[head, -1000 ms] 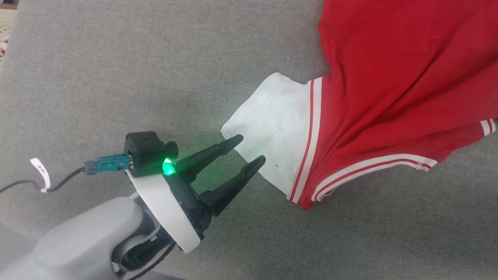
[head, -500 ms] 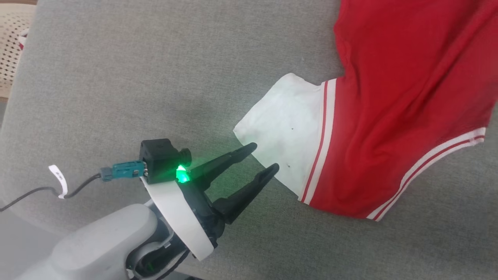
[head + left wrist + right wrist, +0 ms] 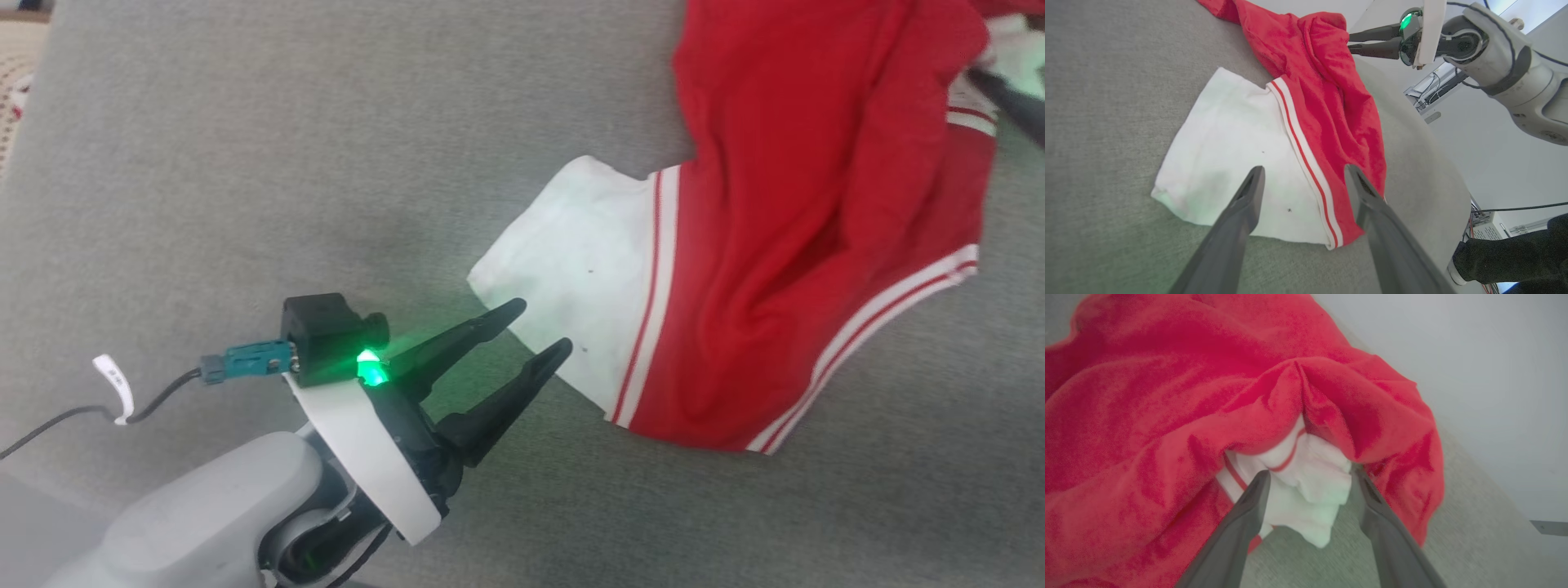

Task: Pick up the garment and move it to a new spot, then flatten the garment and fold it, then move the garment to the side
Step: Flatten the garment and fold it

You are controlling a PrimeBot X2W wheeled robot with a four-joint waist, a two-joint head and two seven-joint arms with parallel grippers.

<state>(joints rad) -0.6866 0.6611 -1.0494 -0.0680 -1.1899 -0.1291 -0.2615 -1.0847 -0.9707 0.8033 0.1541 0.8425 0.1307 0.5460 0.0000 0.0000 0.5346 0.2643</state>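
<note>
Jersey (image 3: pixel 784 245) lies crumpled on the grey worktop (image 3: pixel 245 163), flattening and folding yet to do, I judge; my left gripper (image 3: pixel 540 327) fingers apart at the near sleeve (image 3: pixel 571 261), right gripper (image 3: pixel 1311 473) fingers apart astride the bunched far sleeve (image 3: pixel 1314 494).

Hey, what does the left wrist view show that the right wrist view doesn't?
Left wrist view, not the right wrist view: the white sleeve lying flat in front of the open left tool, and the right tool at the far end of the garment.
Right wrist view, not the left: a bunched white piece with a red stripe, tucked under a red fold, between the right tool's spread jaws.
Both: the red garment on the grey padded surface.
</note>
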